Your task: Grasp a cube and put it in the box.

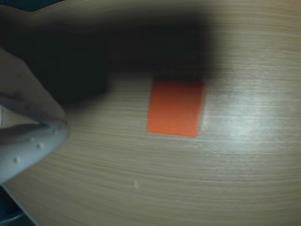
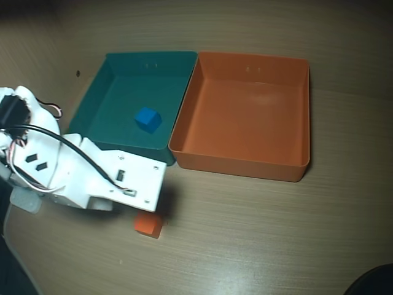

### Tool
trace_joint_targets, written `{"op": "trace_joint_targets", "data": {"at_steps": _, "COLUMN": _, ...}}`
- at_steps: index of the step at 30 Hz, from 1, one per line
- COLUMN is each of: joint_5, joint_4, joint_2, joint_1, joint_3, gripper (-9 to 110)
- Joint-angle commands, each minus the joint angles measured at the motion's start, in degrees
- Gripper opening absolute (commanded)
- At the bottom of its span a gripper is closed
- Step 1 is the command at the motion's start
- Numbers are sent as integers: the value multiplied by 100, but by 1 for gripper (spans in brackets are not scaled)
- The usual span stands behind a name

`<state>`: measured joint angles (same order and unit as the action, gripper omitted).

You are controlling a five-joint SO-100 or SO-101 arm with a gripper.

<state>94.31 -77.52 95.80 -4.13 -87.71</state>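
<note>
In the wrist view a pale gripper finger [image 1: 35,136] is jutting in from the left, well clear of the cube [image 1: 175,108] lying on the wooden table [image 1: 197,179] — the jaws are standing shut. In the overhead view the cube [image 2: 148,225] is sitting just past the white arm [image 2: 92,175]. Beyond it the box [image 2: 242,160] is lying empty, touching the teal tray [image 2: 92,104] — a blue cube [image 2: 148,119] inside.
</note>
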Motion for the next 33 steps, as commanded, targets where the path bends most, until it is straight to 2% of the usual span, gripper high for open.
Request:
{"op": "trace_joint_targets", "data": {"at_steps": 1, "joint_5": -18, "joint_4": 44, "joint_2": -264, "joint_1": -53, "joint_3": 721, "gripper": 0}}
{"op": "trace_joint_targets", "data": {"at_steps": 8, "joint_5": 88, "joint_4": 44, "joint_2": -642, "joint_1": -79, "joint_3": 1020, "gripper": 25}}
{"op": "trace_joint_targets", "data": {"at_steps": 13, "joint_5": 97, "joint_4": 53, "joint_2": -879, "joint_1": -79, "joint_3": 1020, "gripper": 36}}
{"op": "trace_joint_targets", "data": {"at_steps": 33, "joint_5": 97, "joint_4": 519, "joint_2": -2188, "joint_1": -255, "joint_3": 1661, "gripper": 36}}
